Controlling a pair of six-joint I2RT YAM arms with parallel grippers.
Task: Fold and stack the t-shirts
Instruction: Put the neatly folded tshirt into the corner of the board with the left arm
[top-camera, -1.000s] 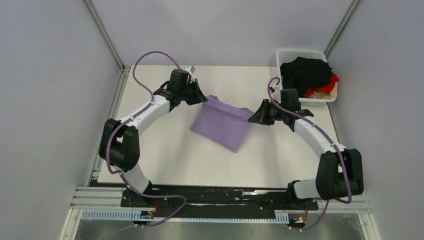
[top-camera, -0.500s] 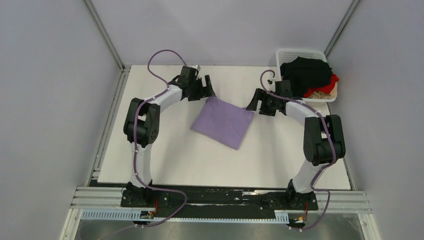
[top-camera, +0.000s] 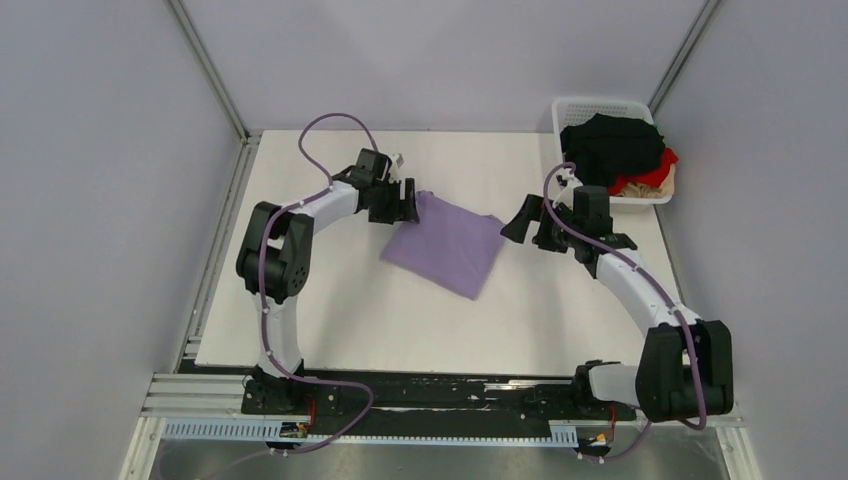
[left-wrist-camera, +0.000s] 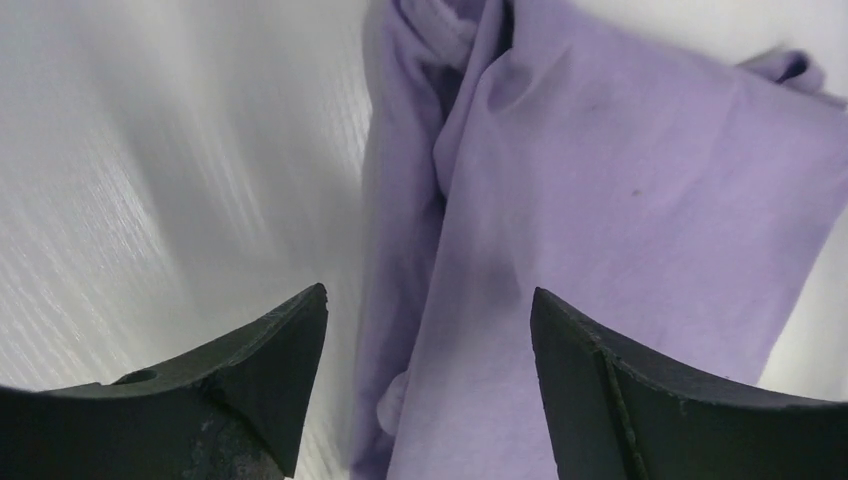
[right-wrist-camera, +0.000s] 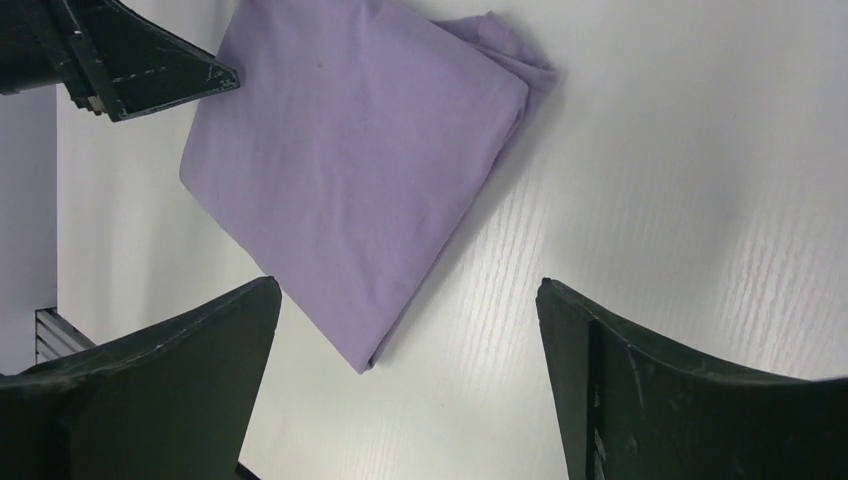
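Note:
A light purple t-shirt lies folded into a rough square on the white table. My left gripper hovers over its far left corner, and the right gripper stands just off its right corner. In the left wrist view the left gripper is open, with the shirt's bunched edge under the gap. The right wrist view shows the right gripper open above bare table, with the purple t-shirt ahead of it. A black t-shirt, a red one and a beige one lie heaped in the basket.
The white lattice basket stands at the far right corner of the table, close behind the right arm. Grey walls and metal frame posts enclose the table on three sides. The arms' base rail runs along the near edge.
Both grippers were shut on the purple shirt's far corners and have opened and let go. The shirt now lies flat. The right gripper has drawn back to the right.

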